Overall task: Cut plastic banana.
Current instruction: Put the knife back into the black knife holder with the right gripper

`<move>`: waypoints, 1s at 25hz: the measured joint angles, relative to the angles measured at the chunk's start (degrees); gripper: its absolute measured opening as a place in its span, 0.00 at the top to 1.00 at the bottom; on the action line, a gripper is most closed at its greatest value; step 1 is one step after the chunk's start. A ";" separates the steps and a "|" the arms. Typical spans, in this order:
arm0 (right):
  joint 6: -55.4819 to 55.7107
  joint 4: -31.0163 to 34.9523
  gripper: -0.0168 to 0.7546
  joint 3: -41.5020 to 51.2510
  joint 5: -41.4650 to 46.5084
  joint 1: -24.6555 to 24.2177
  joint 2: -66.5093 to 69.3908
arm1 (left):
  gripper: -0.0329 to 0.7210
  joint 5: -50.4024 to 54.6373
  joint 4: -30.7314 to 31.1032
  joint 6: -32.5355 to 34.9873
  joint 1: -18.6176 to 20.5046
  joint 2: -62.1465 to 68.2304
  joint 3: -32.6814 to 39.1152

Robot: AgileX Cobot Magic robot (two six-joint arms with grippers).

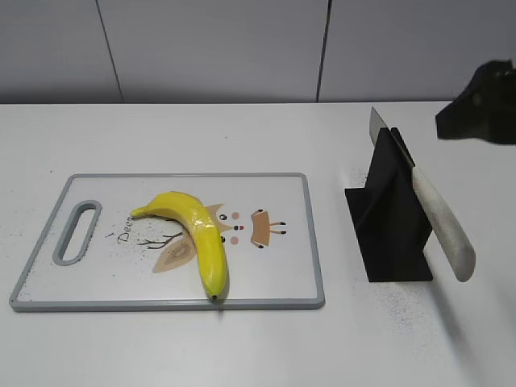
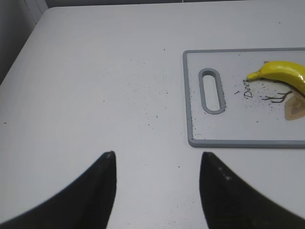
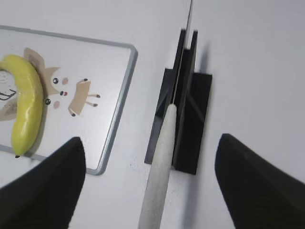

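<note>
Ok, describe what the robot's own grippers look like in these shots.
Both are matte black. The left gripper shows two broad curved fingers tapering to blunt, rounded tips, with faint pale specks. The right gripper shows two similar dark, blurred, wedge-like fingers. In the exterior view it is a blocky black shape. No cables or markings visible.

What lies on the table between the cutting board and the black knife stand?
Nothing: in the exterior view, only a bare strip of white table separates the cutting board from the knife stand. The right wrist view shows the same.

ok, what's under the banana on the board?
The plastic banana lies on the cutting board, over part of its printed cartoon deer: the face and "Deer" lettering show beside it. The print directly beneath is covered.
</note>
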 joint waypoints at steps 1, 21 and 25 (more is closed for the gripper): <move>-1.91 0.00 0.15 -1.41 0.64 0.00 -1.13 | 0.26 0.00 0.00 0.00 0.00 0.00 0.00; -16.66 0.22 0.24 20.68 20.11 0.00 -43.84 | 0.27 0.00 0.00 0.00 0.00 0.04 0.00; -16.60 0.23 0.24 21.26 20.93 0.00 -52.80 | 0.27 0.00 0.00 0.00 0.00 0.04 0.00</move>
